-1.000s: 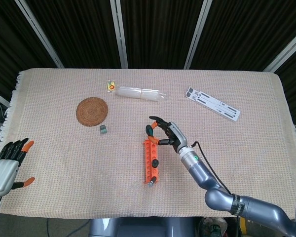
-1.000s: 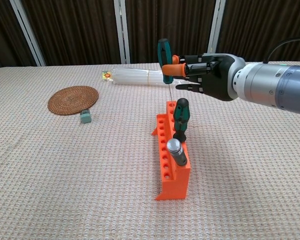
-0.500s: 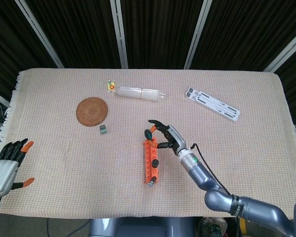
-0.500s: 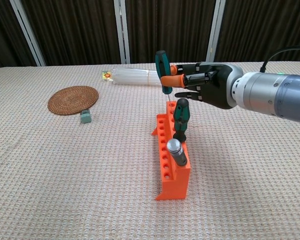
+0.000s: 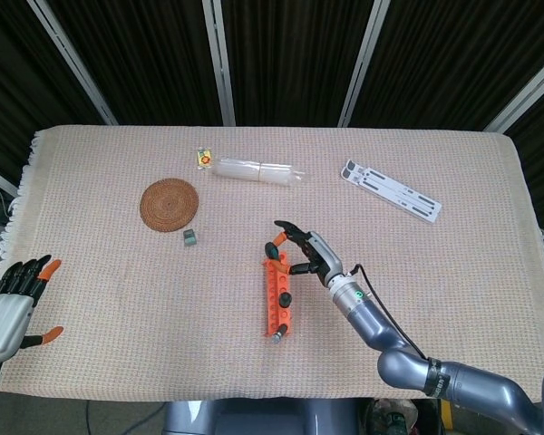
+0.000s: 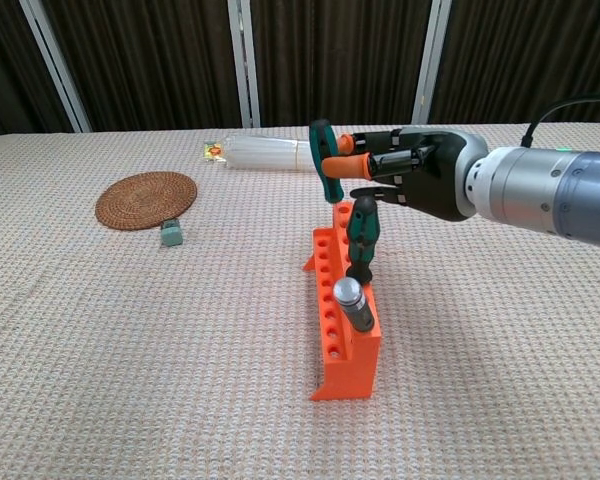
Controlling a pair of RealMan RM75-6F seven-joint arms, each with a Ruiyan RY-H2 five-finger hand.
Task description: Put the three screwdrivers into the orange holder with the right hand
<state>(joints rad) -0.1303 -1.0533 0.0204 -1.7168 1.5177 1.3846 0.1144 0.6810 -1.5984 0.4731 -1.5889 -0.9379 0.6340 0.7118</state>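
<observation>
The right robot hand (image 6: 415,180) grasps a green-handled screwdriver (image 6: 325,160) between thumb and fingers, its orange fingertips (image 6: 342,165) pressed against the handle while the other fingers reach out beside it. The tool leans a little, handle up, directly over the far end of the orange holder (image 6: 342,320); its tip is hidden behind the holder's end and the second screwdriver, so whether it sits in a hole cannot be told. In the head view the same right robot hand (image 5: 301,251) hangs over the holder's far end (image 5: 276,299) with the green handle (image 5: 273,246) at its fingertips.

A second green-handled screwdriver (image 6: 361,238) stands upright in the holder, just nearer the camera than the held one. A third tool with a silver-grey cap (image 6: 352,302) stands in the holder's near end. The holder rests on the woven cloth of the table (image 6: 130,340).

Left of the holder lie a round wicker coaster (image 6: 146,199) and, just beside it, a small grey-green block (image 6: 171,234). Beyond the holder lies a clear plastic sleeve (image 6: 265,153) with a small yellow packet (image 6: 213,151) at its left end. Right of the holder and farther back, the head view shows a flat white perforated stand (image 5: 390,190).

The left robot hand (image 5: 14,304) rests well left of the holder at the table's near edge, fingers spread and holding nothing.
</observation>
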